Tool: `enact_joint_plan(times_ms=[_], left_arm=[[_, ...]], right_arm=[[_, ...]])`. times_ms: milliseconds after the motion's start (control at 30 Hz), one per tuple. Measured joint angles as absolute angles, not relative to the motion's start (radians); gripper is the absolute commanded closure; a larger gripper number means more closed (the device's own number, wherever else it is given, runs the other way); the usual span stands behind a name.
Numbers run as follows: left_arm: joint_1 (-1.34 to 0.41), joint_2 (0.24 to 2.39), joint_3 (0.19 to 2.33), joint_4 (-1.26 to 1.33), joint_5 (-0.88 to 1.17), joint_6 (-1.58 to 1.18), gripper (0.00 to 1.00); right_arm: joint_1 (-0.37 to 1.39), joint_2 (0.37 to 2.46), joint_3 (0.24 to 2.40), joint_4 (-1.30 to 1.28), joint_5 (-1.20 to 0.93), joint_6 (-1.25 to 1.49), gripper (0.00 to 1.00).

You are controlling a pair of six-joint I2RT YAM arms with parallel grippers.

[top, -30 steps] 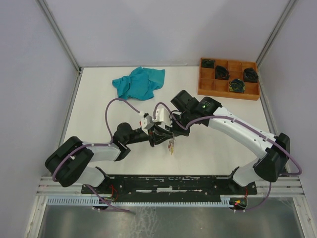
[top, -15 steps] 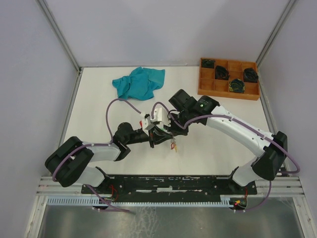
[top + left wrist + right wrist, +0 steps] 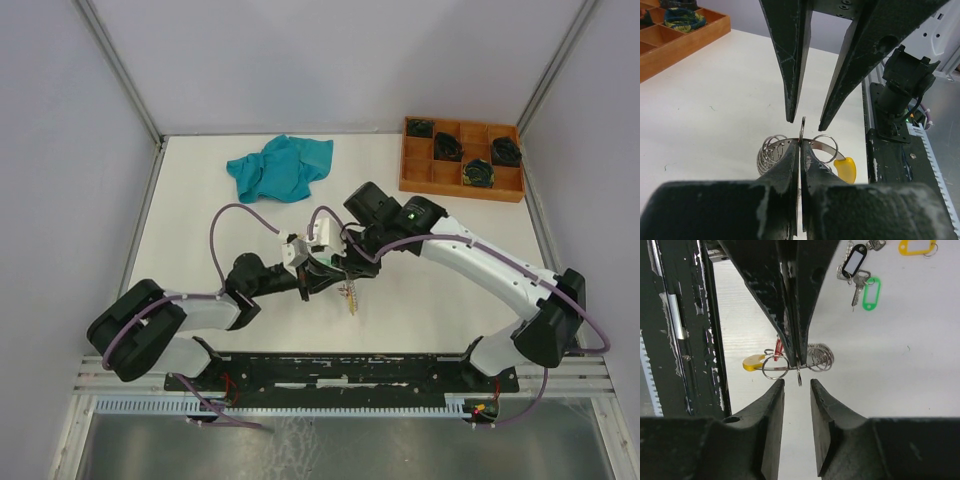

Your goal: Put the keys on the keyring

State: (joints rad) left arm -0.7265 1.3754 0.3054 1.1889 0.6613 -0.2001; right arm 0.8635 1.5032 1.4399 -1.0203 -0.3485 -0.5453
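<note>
Left end effector [image 3: 800,145] clenched on the thin wire of the keyring [image 3: 820,144], small rings [image 3: 771,150] and a yellow tag [image 3: 846,169] hanging from it, right end effector [image 3: 797,382] released with fingers parted just beside it, loose keys [image 3: 858,280] lying apart on the desk [image 3: 890,350].

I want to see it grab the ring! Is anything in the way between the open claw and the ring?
Nothing visible is in the way. The right gripper is open, with the ring just beyond its fingertips and only air between them. The left gripper pinches the ring from the far side.
</note>
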Motion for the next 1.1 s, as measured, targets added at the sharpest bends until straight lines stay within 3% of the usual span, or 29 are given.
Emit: enact_joint_plan(times_ms=[367, 767, 867, 1033, 1100], left_arm=[[-0.727, 1.364, 0.287, 1.25, 0.629, -0.2, 0.97], [-0.727, 1.361, 0.287, 1.267, 0.629, -0.201, 0.97], [-0.727, 1.36, 0.287, 1.267, 0.629, -0.201, 0.97], [-0.727, 1.36, 0.287, 1.267, 0.63, -0.201, 0.97], [-0.727, 1.36, 0.287, 1.264, 0.63, -0.201, 0.96]], right_arm=[[0.67, 1.344, 1.243, -0.844, -0.564, -0.496, 0.61], [0.652, 1.374, 1.201, -0.725, -0.741, -0.46, 0.68], [0.652, 1.376, 1.198, -0.712, -0.754, -0.456, 0.76], [0.652, 1.383, 1.198, -0.709, -0.765, -0.449, 0.98], [0.652, 1.389, 1.198, -0.707, -0.765, -0.452, 0.99]])
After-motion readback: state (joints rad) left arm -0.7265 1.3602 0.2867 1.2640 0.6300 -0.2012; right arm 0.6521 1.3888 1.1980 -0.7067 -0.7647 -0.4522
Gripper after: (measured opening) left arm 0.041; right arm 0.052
